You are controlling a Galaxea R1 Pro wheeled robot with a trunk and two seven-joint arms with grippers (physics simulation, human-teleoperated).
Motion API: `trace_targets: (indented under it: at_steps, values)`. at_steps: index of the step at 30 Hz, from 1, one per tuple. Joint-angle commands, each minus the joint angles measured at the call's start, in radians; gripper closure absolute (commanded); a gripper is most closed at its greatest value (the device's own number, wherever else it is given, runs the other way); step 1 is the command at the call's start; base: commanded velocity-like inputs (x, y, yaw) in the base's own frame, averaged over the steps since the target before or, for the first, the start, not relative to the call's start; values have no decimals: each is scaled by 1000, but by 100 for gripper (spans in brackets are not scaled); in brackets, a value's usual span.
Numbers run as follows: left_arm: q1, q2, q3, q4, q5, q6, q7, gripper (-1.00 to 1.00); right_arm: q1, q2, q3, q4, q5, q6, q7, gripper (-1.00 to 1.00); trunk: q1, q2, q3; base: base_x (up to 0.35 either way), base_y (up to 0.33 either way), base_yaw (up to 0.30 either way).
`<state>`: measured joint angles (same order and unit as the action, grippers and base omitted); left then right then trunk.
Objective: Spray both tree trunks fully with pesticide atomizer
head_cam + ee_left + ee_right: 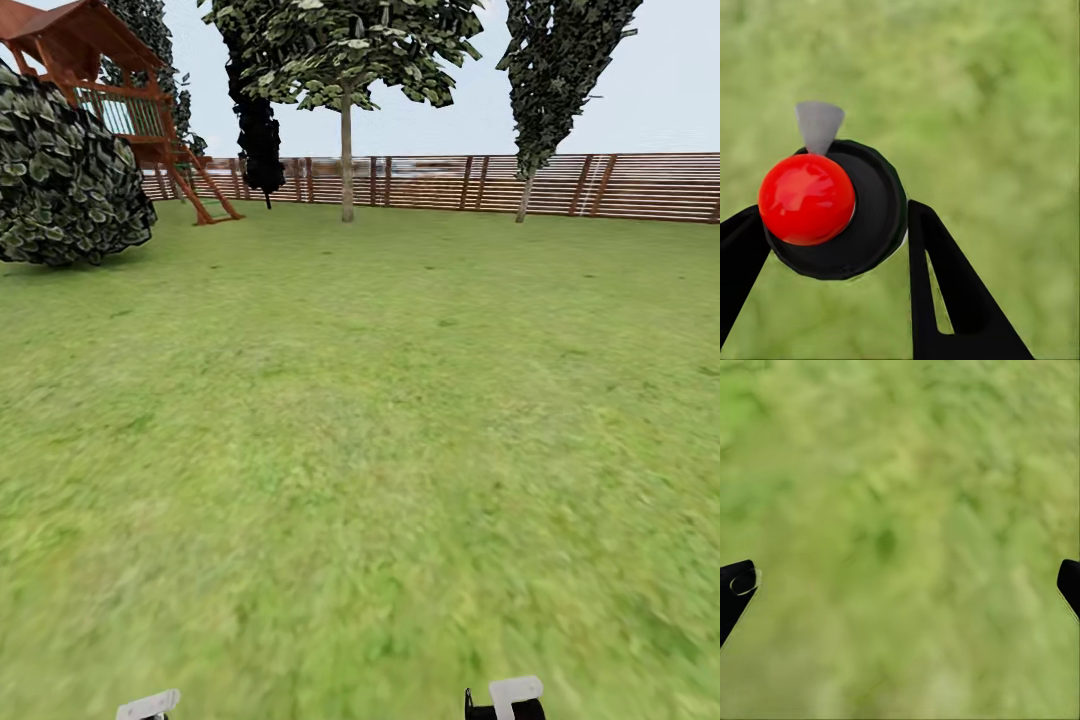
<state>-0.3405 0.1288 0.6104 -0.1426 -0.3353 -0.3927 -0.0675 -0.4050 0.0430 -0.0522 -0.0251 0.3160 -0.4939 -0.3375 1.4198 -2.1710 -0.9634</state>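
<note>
- In the left wrist view, the pesticide atomizer (840,214), a round black bottle with a glossy red ball top and a small grey nozzle, sits between the two black fingers of the left gripper (832,255). The fingers are pressed against its sides, so the left gripper is pinching the bottle above blurred green grass.
- I judge that the first step, picking the atomizer up from the floor, is done. No white cloud of pesticide is visible and no trunk is near, so the spraying of both trees seems to be left.
- In the head view, the wide green grass lawn (360,450) takes most of the frame, flat and open, with no stone slabs visible in this part.
- At the upper left stands a brown wooden play tower (120,80) with a ladder, partly behind a big round dark-leaved bush (65,175).
- At the upper middle stands a tall tree with a straight bare grey-tan trunk (347,160), far from the robot, just before the brown horizontal-slat fence (620,185).
- At the upper right is a second tree with a thin pale trunk (524,195), also near the fence. Whether these are the two trees of the task, I cannot tell for certain.
- In the right wrist view, the right gripper (900,585) is spread wide, its black fingertips (736,589) at the two edges of the frame, with nothing between them except grass.
</note>
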Motion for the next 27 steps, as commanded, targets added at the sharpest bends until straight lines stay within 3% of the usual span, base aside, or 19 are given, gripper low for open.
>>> trace_targets:
  at_steps: [1,27]
  values:
    - [0,0,0,0,1,0,0,100,0,0,0,0,0,0,0,-100,0,0,0,338,0,0]
    - [0,0,-1,0,-2,-2,-2,100,0,0,0,0,0,0,0,-100,0,0,0,338,0,0]
